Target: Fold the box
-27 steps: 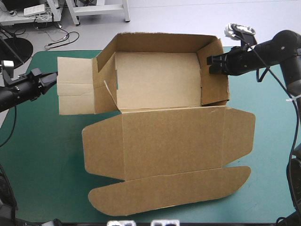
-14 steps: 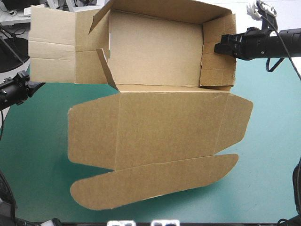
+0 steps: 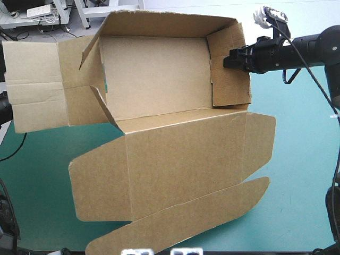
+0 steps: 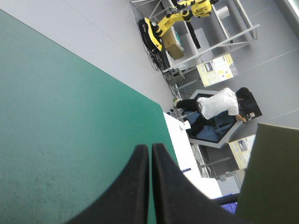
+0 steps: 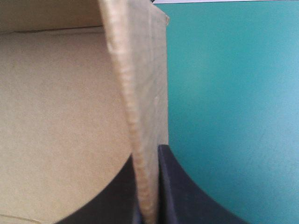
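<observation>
The brown box (image 3: 175,159) hangs tilted above the teal-green cover, tray walls raised, with the lid and its rounded tuck flap (image 3: 180,223) spread toward the front. My right gripper (image 3: 229,57) is shut on the box's right wall (image 3: 231,69). In the right wrist view that wall (image 5: 140,93) runs edge-on between the right gripper (image 5: 145,161). The left side flap (image 3: 37,85) stands unfolded outward. My left gripper (image 4: 150,147) is shut on nothing over the table, with a corner of board (image 4: 271,177) beside it. In the high view only a black bit of the left arm (image 3: 3,106) shows under that flap.
The teal-green cover (image 3: 303,175) shows to the right of the box and at the front left (image 3: 32,202). The tuck flap reaches nearly to the table's front edge. The box's back wall stands over the table's far edge.
The box has risen and swung left and forward in the right gripper's hold, tilting. The left arm has barely moved at the table's left edge.
</observation>
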Controlling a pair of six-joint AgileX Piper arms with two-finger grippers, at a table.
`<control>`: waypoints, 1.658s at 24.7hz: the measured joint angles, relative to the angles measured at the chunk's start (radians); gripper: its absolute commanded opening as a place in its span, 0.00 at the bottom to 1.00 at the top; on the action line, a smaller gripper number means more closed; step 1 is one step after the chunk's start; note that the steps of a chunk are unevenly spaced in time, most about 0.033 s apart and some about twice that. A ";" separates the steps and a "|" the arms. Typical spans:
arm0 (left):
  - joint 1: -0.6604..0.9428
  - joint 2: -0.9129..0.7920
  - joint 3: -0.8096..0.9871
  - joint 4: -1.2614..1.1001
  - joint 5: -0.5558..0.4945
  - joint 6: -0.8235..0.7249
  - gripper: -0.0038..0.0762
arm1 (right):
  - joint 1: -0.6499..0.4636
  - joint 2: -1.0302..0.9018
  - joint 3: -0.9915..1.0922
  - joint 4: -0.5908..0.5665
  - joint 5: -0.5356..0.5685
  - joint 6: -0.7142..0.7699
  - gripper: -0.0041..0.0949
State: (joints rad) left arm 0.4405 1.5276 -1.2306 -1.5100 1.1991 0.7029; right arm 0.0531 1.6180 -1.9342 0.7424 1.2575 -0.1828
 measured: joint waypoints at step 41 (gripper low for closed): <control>-0.222 -0.219 -0.006 0.064 0.014 -0.007 0.06 | 0.095 0.174 0.000 -0.151 -0.124 0.019 0.04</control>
State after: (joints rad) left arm 0.2189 1.3087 -1.2369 -1.4459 1.2134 0.6958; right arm 0.1479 1.7919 -1.9342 0.5917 1.1334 -0.1638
